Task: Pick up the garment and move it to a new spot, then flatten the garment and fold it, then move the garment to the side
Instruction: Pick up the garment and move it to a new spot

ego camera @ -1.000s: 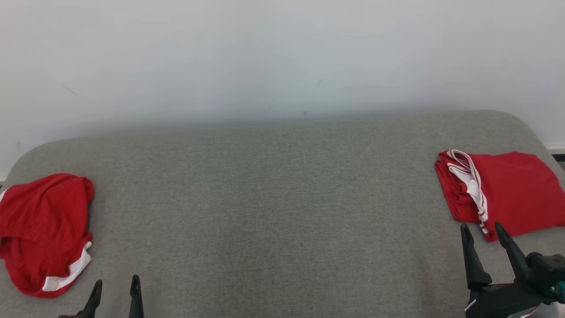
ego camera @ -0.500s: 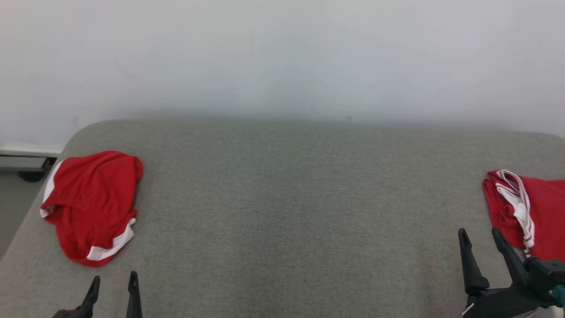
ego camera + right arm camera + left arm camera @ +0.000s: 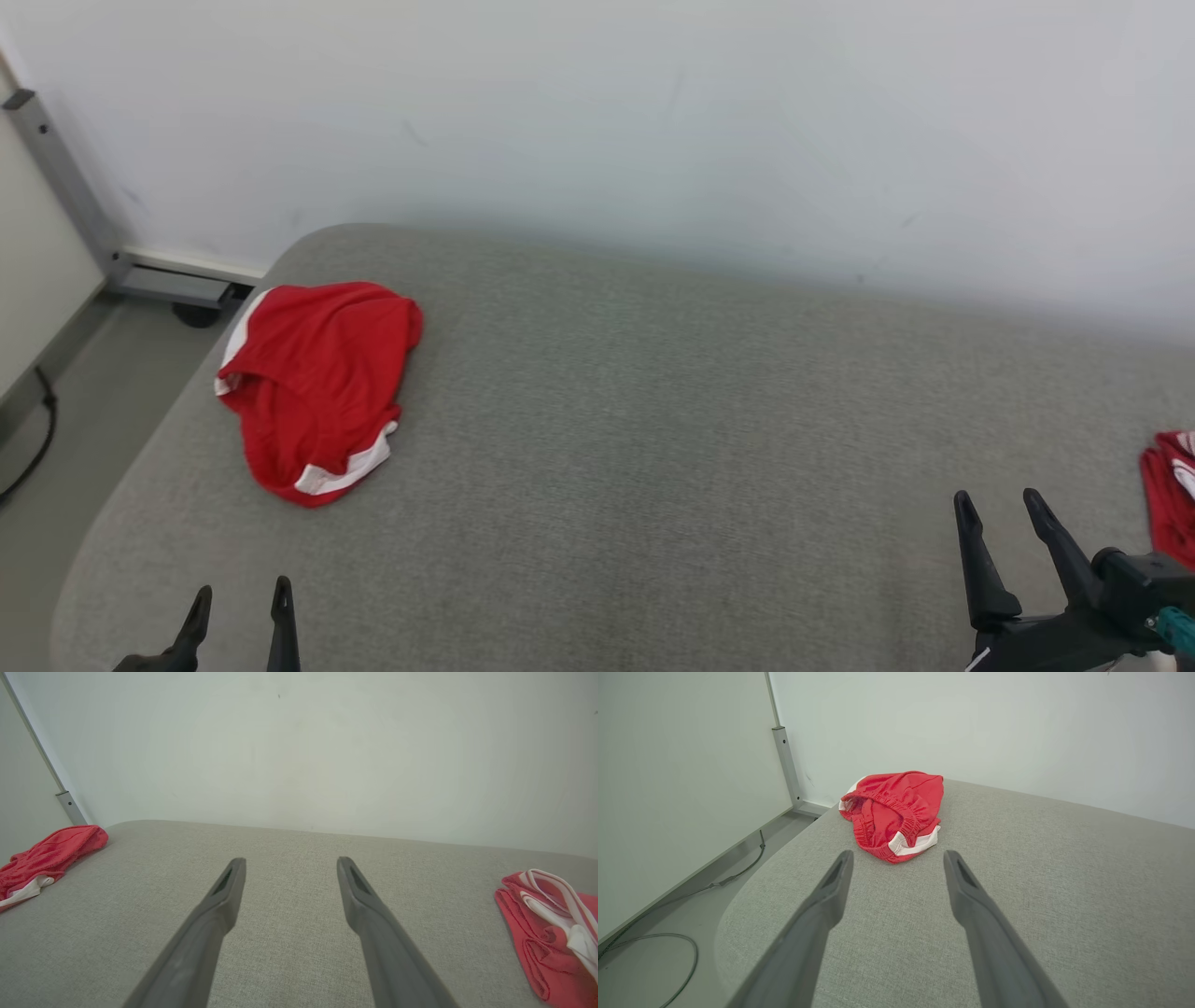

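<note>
A crumpled red garment (image 3: 317, 383) with white trim lies near the left end of the grey padded table (image 3: 653, 448); the left wrist view shows its elastic waistband (image 3: 896, 812) facing me. My left gripper (image 3: 241, 597) stands open at the lower left, short of the garment and empty (image 3: 896, 858). My right gripper (image 3: 997, 504) is open at the lower right, also empty (image 3: 289, 863). A second, folded red garment with white stripes (image 3: 1172, 490) lies at the table's right end, seen more fully in the right wrist view (image 3: 551, 933).
A white wall (image 3: 653, 121) runs behind the table. At the left, a grey metal post (image 3: 56, 168) and base rail stand on the floor, with a dark cable (image 3: 668, 942) lying beside the table's rounded corner.
The head camera has turned left: the crumpled garment now sits nearer the picture's middle and the folded one has slid to the right edge. Both grippers stay open.
</note>
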Motion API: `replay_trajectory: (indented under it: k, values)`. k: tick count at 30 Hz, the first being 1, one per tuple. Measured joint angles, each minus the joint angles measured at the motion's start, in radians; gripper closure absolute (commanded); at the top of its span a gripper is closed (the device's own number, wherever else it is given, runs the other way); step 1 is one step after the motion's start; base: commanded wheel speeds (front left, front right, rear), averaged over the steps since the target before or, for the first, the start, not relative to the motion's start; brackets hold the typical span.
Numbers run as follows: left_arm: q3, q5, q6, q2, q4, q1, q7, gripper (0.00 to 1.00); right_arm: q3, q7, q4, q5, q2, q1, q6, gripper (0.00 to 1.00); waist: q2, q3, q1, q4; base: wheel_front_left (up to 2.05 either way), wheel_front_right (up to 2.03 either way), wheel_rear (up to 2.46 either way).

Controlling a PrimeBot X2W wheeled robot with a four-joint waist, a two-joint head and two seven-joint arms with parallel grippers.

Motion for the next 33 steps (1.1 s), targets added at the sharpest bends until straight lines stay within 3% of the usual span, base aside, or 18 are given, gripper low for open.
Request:
replay_trajectory:
  k: [14,33]
  values:
    - [0.011,0.0,0.0,0.013,-0.011,0.009,0.004,0.0,0.032,-0.004,0.007,0.0,0.023,-0.007,0.012,0.0,0.0,-0.012,0.0,0.126,0.0,0.0,0.0]
    - [0.018,-0.001,0.0,0.012,-0.029,0.03,0.008,0.0,0.043,-0.007,0.035,-0.001,0.029,-0.024,0.024,0.0,0.0,-0.015,0.0,0.157,0.0,0.0,0.0]
